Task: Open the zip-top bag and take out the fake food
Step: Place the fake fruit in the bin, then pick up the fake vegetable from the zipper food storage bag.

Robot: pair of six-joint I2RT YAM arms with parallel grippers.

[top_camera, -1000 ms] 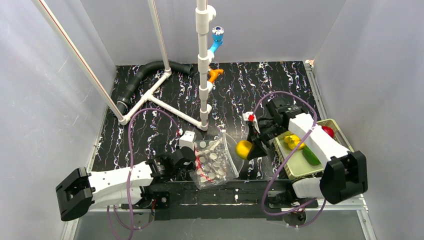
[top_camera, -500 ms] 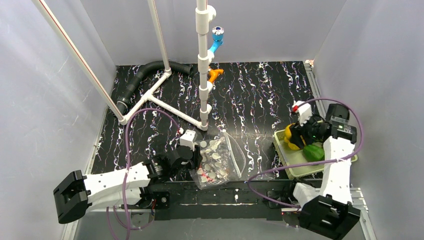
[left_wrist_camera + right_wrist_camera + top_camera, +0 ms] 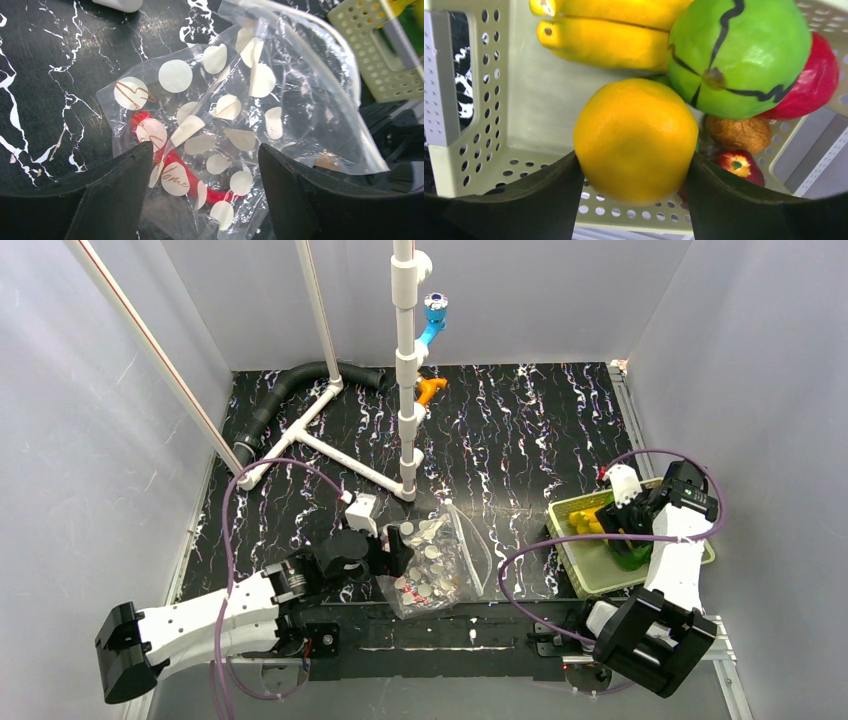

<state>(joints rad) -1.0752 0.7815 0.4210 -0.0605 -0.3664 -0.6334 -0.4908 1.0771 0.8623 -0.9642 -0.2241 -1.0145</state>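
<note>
Your left gripper has its fingers spread apart, and the bag lies between them on the black table. A red piece shows inside the bag, though I cannot make out what it is. Your right gripper is letting go of an orange over the basket — just beside the bananas, a green fruit and a red fruit.

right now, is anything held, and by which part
The right gripper is letting go of the orange fruit. The left gripper is open at the zip-top bag, holding nothing.
</note>
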